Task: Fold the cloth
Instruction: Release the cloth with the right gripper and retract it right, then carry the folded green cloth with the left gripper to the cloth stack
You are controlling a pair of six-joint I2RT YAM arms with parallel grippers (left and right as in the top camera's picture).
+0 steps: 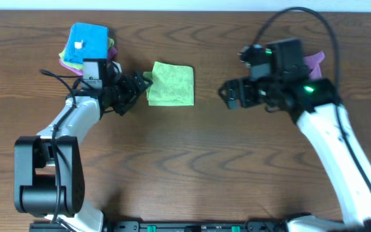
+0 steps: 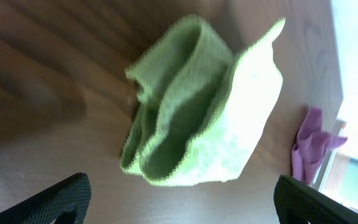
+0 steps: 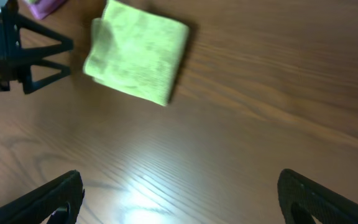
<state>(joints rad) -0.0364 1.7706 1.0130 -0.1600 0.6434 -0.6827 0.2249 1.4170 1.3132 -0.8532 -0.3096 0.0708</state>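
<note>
The lime-green cloth (image 1: 171, 84) lies folded into a small square on the wooden table. The left wrist view shows its layered, loosely open edges (image 2: 204, 112). It also shows in the right wrist view (image 3: 138, 59). My left gripper (image 1: 136, 86) is open and empty just left of the cloth, apart from it; its jaws (image 2: 179, 202) frame bare wood below the cloth. My right gripper (image 1: 229, 94) is open and empty to the right of the cloth, with a gap of table between; its jaws (image 3: 182, 199) hold nothing.
A stack of folded cloths with a bright blue one (image 1: 87, 44) on top sits at the back left. A purple cloth (image 1: 314, 62) lies behind my right arm and shows in the left wrist view (image 2: 312, 146).
</note>
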